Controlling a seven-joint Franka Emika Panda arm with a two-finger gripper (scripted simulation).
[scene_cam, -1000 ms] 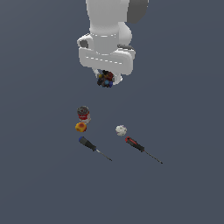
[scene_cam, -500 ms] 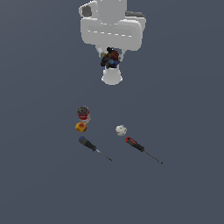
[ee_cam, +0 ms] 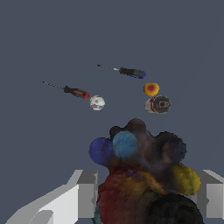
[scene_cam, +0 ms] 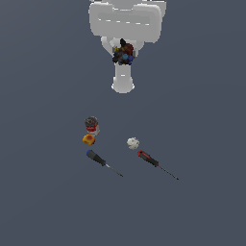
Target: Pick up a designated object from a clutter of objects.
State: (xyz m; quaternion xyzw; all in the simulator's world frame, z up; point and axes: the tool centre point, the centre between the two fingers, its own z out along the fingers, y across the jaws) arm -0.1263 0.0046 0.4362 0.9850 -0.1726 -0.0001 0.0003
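We note the gripper (scene_cam: pixel 123 54) clamped on the dark lump (scene_cam: pixel 123 54), well above the white ball (scene_cam: pixel 133 142); pick looks done.

The setting was a single flat surface (scene_cam: pixel 43 192) of plain slate grey-blue that filled both views from edge to edge. It carried no texture, seams or markings. No walls, windows or furniture showed, and no horizon line broke it. The light was even and diffuse, with hardly any shadow cast on the grey.
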